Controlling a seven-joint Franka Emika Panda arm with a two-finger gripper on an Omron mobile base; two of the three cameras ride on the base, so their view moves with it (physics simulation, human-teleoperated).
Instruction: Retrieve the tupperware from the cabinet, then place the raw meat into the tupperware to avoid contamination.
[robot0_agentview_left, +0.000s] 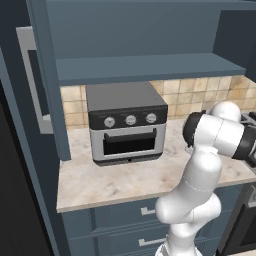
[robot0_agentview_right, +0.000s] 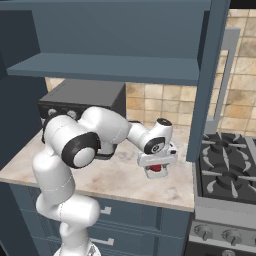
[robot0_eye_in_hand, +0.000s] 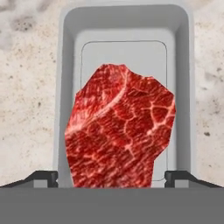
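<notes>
At the far left I see the toaster oven (robot0_agentview_left: 127, 122) standing on the counter (robot0_agentview_left: 100, 182) under the cabinet (robot0_agentview_left: 145, 30), whose doors hang wide so the shelf inside can be reached. That shelf looks bare from here.

Further right, my arm reaches low over the counter just left of the stove (robot0_agentview_right: 227, 165), because that is where the tupperware (robot0_eye_in_hand: 127, 26) sits: out of the cabinet, flat on the stone near the front edge. The gripper (robot0_agentview_right: 157, 167) points straight down over it. In the hand view the meat (robot0_eye_in_hand: 120, 131) lies inside the tupperware walls, covering most of the floor, with the rim visible on the left, right and far sides.

My fingertips (robot0_eye_in_hand: 41, 177) stand spread wide, one to each side of the meat, with a gap between each and the red flesh, so I judge nothing is pinched. The placing looks done to me; lifting clear is what remains.
</notes>
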